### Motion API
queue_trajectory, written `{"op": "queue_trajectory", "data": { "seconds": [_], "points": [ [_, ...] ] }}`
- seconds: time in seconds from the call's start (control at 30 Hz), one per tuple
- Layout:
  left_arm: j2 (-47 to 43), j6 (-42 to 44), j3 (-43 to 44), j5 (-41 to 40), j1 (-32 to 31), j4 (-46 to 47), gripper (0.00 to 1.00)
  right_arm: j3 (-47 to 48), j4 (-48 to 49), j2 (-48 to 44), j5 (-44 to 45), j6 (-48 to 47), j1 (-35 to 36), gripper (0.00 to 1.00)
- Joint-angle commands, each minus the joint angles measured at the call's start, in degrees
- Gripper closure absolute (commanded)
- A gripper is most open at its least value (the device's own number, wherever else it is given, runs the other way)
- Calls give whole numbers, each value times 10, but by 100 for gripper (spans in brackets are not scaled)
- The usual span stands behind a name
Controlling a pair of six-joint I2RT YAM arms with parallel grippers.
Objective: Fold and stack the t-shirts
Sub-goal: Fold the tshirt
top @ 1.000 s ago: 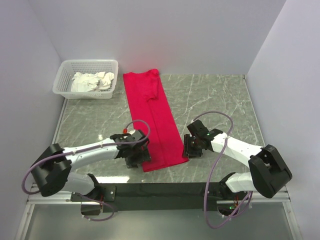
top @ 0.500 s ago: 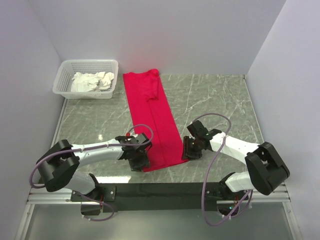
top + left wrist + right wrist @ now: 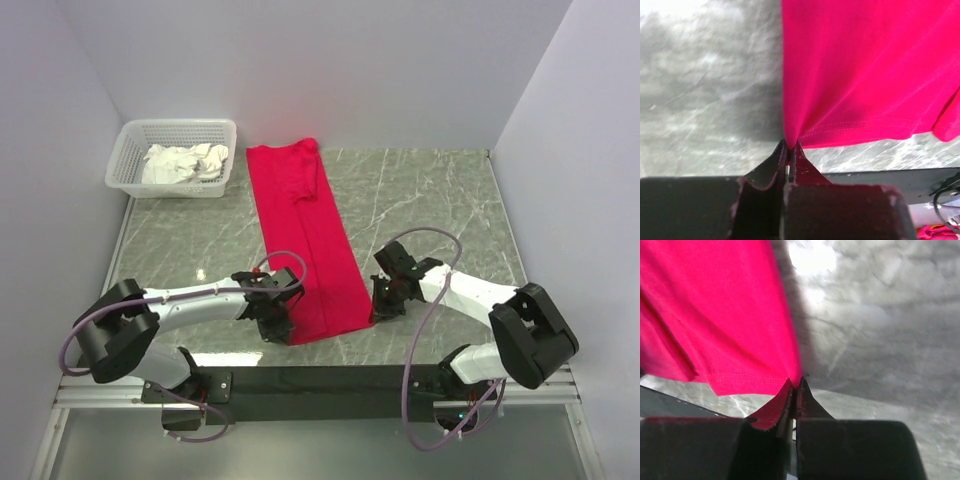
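A bright red t-shirt (image 3: 305, 235) lies folded into a long strip down the middle of the marble table, its collar end at the back. My left gripper (image 3: 283, 328) is shut on the strip's near left corner; in the left wrist view the red t-shirt (image 3: 865, 70) is pinched between the left gripper's (image 3: 788, 146) fingertips. My right gripper (image 3: 377, 306) is shut on the near right corner; in the right wrist view the hem of the t-shirt (image 3: 715, 325) rises out of the closed right gripper (image 3: 796, 383).
A white lattice basket (image 3: 132, 152) holding crumpled white cloth (image 3: 182, 163) stands at the back left corner. White walls close the table on three sides. The black mounting rail (image 3: 310, 378) runs along the near edge.
Both grippers have closed on the near corners of the t-shirt. The left gripper slid slightly nearer onto the hem corner, the right one shifted slightly; the near hem has lifted a little.
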Motion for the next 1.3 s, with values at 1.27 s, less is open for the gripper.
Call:
{"op": "queue_trajectory", "data": {
  "seconds": [1.27],
  "points": [
    [30, 255, 182, -53, 319, 53, 99, 576, -184, 276, 148, -158, 4, 100]
  ]
}}
